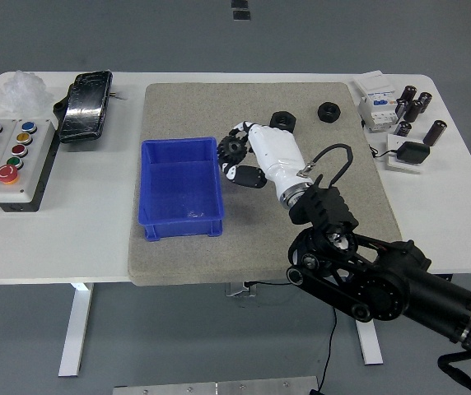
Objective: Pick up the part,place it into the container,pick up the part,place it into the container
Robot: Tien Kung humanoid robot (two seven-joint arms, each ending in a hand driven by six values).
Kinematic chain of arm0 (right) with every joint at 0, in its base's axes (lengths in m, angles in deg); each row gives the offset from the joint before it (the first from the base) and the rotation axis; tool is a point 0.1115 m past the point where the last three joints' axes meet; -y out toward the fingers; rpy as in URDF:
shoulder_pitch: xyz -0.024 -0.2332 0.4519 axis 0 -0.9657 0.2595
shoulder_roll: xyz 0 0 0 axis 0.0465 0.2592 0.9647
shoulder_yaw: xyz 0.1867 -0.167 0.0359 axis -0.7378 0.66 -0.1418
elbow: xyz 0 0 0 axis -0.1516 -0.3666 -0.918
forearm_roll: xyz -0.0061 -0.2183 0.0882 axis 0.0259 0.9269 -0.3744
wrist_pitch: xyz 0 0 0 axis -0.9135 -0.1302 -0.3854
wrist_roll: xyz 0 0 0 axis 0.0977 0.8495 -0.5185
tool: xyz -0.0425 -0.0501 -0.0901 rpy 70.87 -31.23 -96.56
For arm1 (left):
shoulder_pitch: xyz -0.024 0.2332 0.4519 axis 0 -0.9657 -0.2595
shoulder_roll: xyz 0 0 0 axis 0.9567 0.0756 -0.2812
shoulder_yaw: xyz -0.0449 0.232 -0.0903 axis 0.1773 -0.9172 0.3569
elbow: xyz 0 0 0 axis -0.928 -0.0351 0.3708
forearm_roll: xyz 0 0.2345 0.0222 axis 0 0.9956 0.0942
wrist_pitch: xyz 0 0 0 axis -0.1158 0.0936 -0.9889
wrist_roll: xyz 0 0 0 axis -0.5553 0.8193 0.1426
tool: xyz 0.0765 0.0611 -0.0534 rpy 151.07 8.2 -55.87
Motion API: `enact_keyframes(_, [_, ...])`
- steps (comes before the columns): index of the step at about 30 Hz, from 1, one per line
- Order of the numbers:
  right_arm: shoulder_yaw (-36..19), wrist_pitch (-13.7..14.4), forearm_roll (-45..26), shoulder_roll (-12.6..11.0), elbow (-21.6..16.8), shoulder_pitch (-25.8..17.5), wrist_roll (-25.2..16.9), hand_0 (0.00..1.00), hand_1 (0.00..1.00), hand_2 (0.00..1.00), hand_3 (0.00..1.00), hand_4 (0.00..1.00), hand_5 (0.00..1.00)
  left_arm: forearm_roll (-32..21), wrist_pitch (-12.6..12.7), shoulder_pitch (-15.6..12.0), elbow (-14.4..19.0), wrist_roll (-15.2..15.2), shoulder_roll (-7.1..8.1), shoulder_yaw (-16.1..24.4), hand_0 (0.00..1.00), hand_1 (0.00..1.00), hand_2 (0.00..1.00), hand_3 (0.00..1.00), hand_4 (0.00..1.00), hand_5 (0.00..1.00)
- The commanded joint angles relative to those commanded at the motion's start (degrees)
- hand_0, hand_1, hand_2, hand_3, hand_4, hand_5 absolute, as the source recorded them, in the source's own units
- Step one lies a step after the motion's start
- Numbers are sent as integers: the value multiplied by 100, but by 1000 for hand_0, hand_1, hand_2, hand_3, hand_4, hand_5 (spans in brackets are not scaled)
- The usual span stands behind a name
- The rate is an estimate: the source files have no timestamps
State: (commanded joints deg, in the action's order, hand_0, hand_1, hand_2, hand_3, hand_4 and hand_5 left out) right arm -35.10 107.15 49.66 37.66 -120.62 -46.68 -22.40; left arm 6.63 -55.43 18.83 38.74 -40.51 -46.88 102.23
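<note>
A blue bin [181, 189] stands on the grey mat [186, 255] at its left side. My right hand [241, 158], white with black fingers, has reached in from the lower right to just beside the bin's right rim. Its fingers are curled around a small black toothed gear [233, 149], held above the mat at the bin's edge. A large black hex nut [284, 119] lies just behind the hand, partly hidden by it. A smaller black nut [328, 110] lies further right on the mat. The left arm does not show.
A button box [9, 156], a black pouch [84, 105] and a white plastic wad [20, 88] lie on the table's left. A white electrical block [375, 105], several black cylinders [413, 106] and a black piece on a white pad [408, 154] lie at the right.
</note>
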Motion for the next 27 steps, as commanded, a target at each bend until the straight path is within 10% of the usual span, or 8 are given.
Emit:
enact_keyframes(2, [205,28,-173,80,-54,69,-107,484,516,332,519,107,6,-4,3,-1,0,-6,5,1,614,545,550,616,613,343])
enact_keyframes(3, [309,27,-254,120,-64,100,-144,565,619,596,627,126,39,-2,5,-3,0,-12,8,5,614,545,550,615,613,343])
enact_keyframes(8, [862,-242,-382,326,4,182,-28,565,619,596,627,126,39,14,12,-9,0,-34,15,27,614,545,550,615,613,343])
enact_keyframes(9, [927,-358,-296,365,39,179,110,578,730,749,710,393,256,14,12,-6,0,-35,17,25,614,545,550,616,612,341])
enact_keyframes(14, [940,-758,228,424,151,164,696,578,730,749,710,393,256,14,7,2,0,-31,16,11,614,545,550,616,612,341])
enact_keyframes(15, [926,-786,337,425,140,163,782,594,755,778,732,522,281,16,6,-1,0,-33,15,11,614,544,550,616,613,340])
enact_keyframes(27, [879,-598,654,430,50,168,882,569,745,766,721,582,292,21,4,4,0,-31,14,10,614,545,550,616,612,342])
